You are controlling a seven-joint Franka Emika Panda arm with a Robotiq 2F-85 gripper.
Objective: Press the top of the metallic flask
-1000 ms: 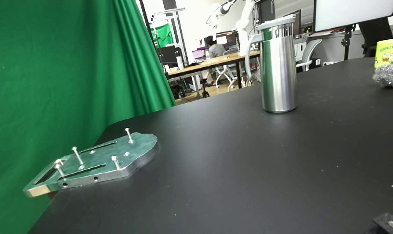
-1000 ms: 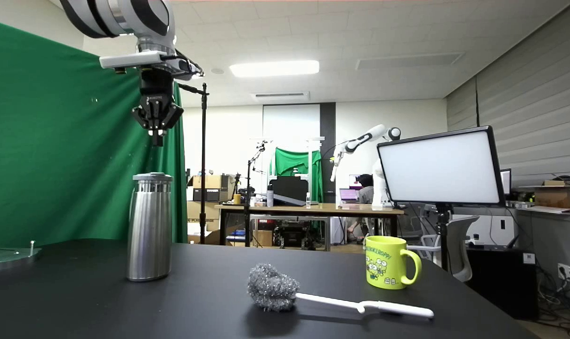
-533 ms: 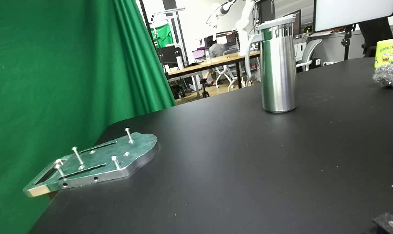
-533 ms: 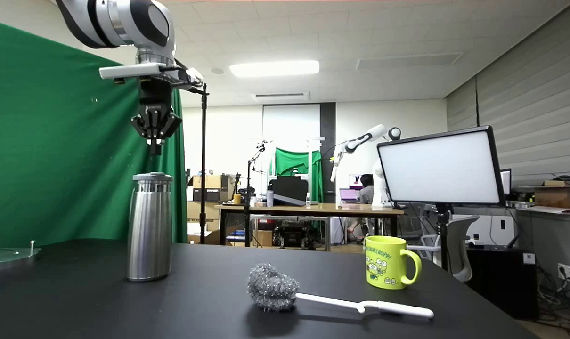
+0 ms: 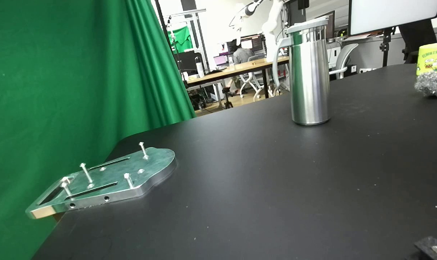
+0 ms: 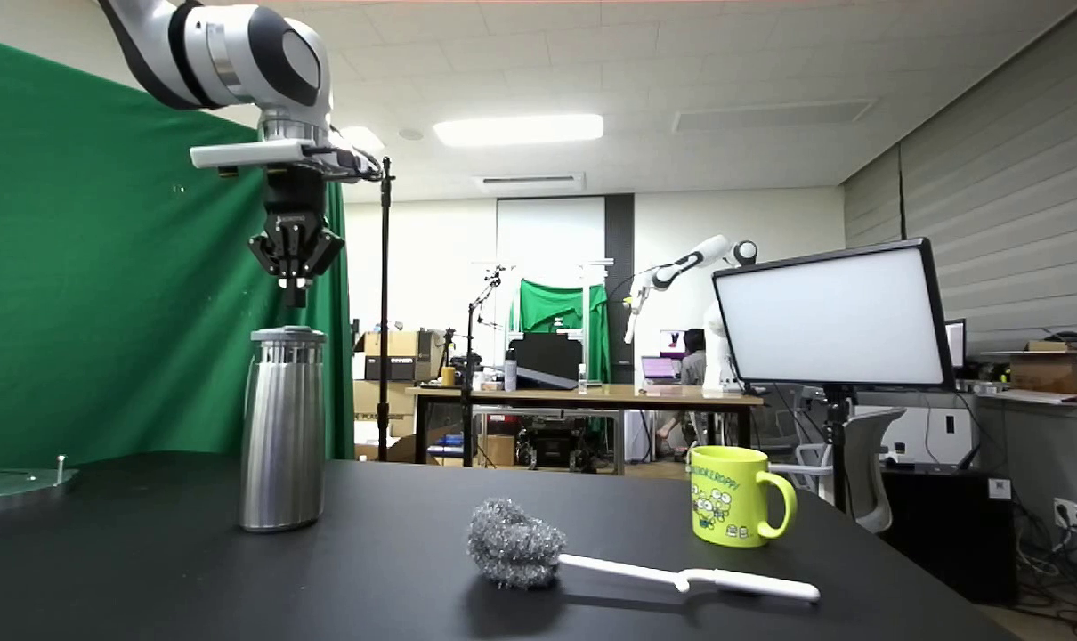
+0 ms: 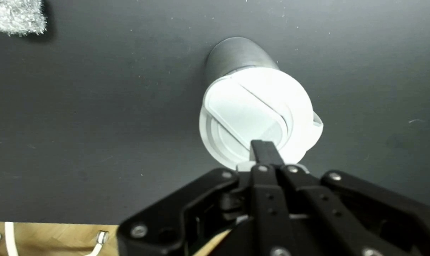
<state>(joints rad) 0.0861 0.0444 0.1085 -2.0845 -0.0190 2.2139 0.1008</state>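
The metallic flask point(image 6: 280, 436) stands upright on the black table; it also shows in an exterior view point(image 5: 310, 79). Its pale grey lid point(image 6: 287, 335) shows from above in the wrist view point(image 7: 250, 110), with a tab-like plate across it. The flask's handle point(image 5: 279, 59) shows in an exterior view. My gripper point(image 6: 295, 296) points down above the lid with a small gap between. Its fingers are together with nothing between them. In the wrist view the fingertips point(image 7: 265, 151) overlap the lid's near part. Only a dark tip point(image 5: 303, 3) shows at the top edge of an exterior view.
A silver scrubber with a white handle point(image 6: 514, 545) lies right of the flask, and a yellow-green mug point(image 6: 730, 499) stands beyond it. A metal plate with upright bolts point(image 5: 110, 173) sits at the table's edge by the green curtain point(image 5: 77, 72).
My gripper has come down toward the flask's lid, staying shut. Its tip now shows at the top of an exterior view. The flask has not moved.
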